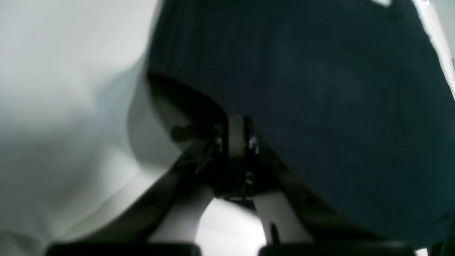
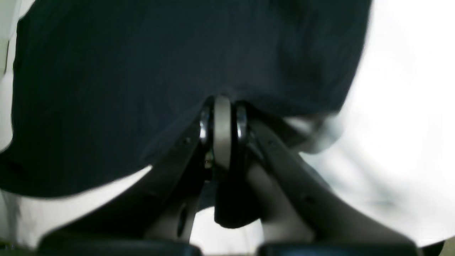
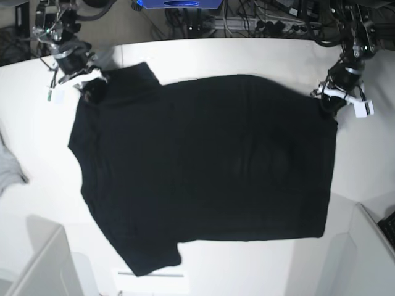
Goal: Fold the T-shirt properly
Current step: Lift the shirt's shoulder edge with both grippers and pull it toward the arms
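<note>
Black T-shirt point(image 3: 210, 166) lies spread flat across the white table point(image 3: 259, 55) (plain side up); right gripper point(image 2: 222, 106) and left gripper point(image 1: 236, 124) each pinch a far corner of it.

No text, label, brand, number or sign can be read in any of the views. The T-shirt point(image 3: 203, 166) shows only plain black cloth, with no print or lettering legible. Small white tags hang by the end effectors at about ten and two o'clock in the base view, but they are too small to tell whether anything is written on them. Both wrist views are blurred.
</note>
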Controlling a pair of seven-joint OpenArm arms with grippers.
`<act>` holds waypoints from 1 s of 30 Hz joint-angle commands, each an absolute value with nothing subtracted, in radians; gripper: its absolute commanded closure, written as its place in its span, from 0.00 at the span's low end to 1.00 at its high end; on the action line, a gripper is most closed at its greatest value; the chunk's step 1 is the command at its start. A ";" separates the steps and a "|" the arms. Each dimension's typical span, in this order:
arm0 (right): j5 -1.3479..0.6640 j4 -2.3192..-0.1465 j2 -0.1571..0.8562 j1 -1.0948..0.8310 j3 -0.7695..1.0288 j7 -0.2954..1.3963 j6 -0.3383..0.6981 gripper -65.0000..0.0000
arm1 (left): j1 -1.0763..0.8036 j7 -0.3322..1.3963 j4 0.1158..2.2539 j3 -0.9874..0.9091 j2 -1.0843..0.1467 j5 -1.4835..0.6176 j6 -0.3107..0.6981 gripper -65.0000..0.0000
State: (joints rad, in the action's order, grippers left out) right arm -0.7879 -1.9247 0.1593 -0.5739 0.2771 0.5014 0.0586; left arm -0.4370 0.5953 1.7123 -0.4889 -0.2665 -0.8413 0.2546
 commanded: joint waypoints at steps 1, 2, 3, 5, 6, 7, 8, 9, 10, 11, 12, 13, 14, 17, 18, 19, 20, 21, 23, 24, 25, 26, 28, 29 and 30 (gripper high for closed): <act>-0.803 -1.946 0.165 -0.549 0.285 0.515 0.064 1.00 | -0.417 0.622 1.733 -0.498 -0.277 -0.852 0.259 1.00; -0.803 -1.946 0.165 -0.527 0.286 0.550 0.064 1.00 | -0.398 0.654 1.735 -0.499 -0.277 -0.852 0.259 1.00; -0.803 -1.946 0.165 -0.504 0.286 0.584 0.064 1.00 | -0.380 0.682 1.736 -0.510 -0.275 -0.852 0.259 1.00; -0.803 -1.946 0.165 -0.464 0.286 0.631 0.064 1.00 | -0.348 0.731 1.736 -0.556 -0.268 -0.852 0.259 1.00; -0.803 -1.946 0.162 -0.444 0.286 0.650 0.064 1.00 | -0.329 0.754 1.736 -0.575 -0.257 -0.852 0.259 1.00; -0.803 -1.946 0.162 -0.427 0.286 0.662 0.064 1.00 | -0.315 0.774 1.736 -0.591 -0.246 -0.849 0.259 1.00; -0.803 -1.946 0.162 -0.407 0.286 0.677 0.062 1.00 | -0.302 0.796 1.736 -0.615 -0.239 -0.849 0.259 1.00; -0.803 -1.946 0.162 -0.390 0.286 0.690 0.062 1.00 | -0.291 0.816 1.736 -0.636 -0.236 -0.848 0.259 1.00; -0.803 -1.946 0.162 -0.371 0.286 0.708 0.062 1.00 | -0.278 0.839 1.736 -0.654 -0.236 -0.848 0.259 1.00; -0.803 -1.946 0.162 -0.349 0.286 0.730 0.062 1.00 | -0.266 0.855 1.736 -0.670 -0.236 -0.848 0.259 1.00; -0.803 -1.946 0.162 -0.326 0.286 0.754 0.061 1.00 | -0.257 0.872 1.736 -0.682 -0.236 -0.848 0.259 1.00; -0.803 -1.946 0.162 -0.306 0.286 0.774 0.051 1.00 | -0.248 0.885 1.736 -0.691 -0.236 -0.848 0.259 1.00; -0.803 -1.946 0.162 -0.285 0.286 0.797 0.030 1.00 | -0.239 0.894 1.736 -0.699 -0.236 -0.848 0.259 1.00; -0.803 -1.942 0.162 -0.223 0.280 0.839 -0.002 1.00 | -0.219 0.909 1.730 -0.705 -0.236 -0.848 0.228 1.00; -0.803 -1.939 0.162 -0.203 0.280 0.842 -0.002 1.00 | -0.216 0.908 1.730 -0.705 -0.236 -0.848 0.199 1.00; -0.802 -1.931 0.163 -0.191 0.278 0.842 -0.002 1.00 | -0.216 0.906 1.730 -0.700 -0.236 -0.848 0.174 1.00; -0.802 -1.916 0.163 -0.180 0.278 0.842 -0.002 1.00 | -0.214 0.905 1.730 -0.699 -0.236 -0.848 0.160 1.00; -0.802 -1.903 0.163 -0.171 0.278 0.842 -0.002 1.00 | -0.208 0.905 1.730 -0.697 -0.236 -0.848 0.156 1.00; -0.802 -1.879 0.165 -0.153 0.278 0.842 -0.002 1.00 | -0.191 0.908 1.728 -0.700 -0.236 -0.848 0.153 1.00; -0.802 -1.867 0.165 -0.145 0.277 0.840 -0.002 1.00 | -0.183 0.908 1.728 -0.702 -0.236 -0.848 0.153 1.00; -0.802 -1.857 0.165 -0.133 0.277 0.840 -0.002 1.00 | -0.179 0.908 1.727 -0.702 -0.236 -0.848 0.153 1.00; -0.802 -1.844 0.165 -0.119 0.277 0.840 -0.002 1.00 | -0.177 0.906 1.727 -0.702 -0.236 -0.848 0.153 1.00; -0.802 -1.821 0.165 -0.090 0.277 0.840 -0.001 1.00 | -0.153 0.908 1.725 -0.697 -0.239 -0.846 0.151 1.00; -0.802 -1.808 0.165 -0.074 0.277 0.840 -0.001 1.00 | -0.142 0.908 1.713 -0.697 -0.239 -0.846 0.151 1.00; -0.802 -1.794 0.165 -0.058 0.277 0.840 -0.001 1.00 | -0.131 0.908 1.696 -0.697 -0.242 -0.846 0.151 1.00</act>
State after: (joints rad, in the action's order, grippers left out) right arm -0.7902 -1.7821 0.1539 -0.0685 0.2737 0.8562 -0.0078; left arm -0.1406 0.9310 1.6829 -0.6933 -0.2234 -0.8326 0.1490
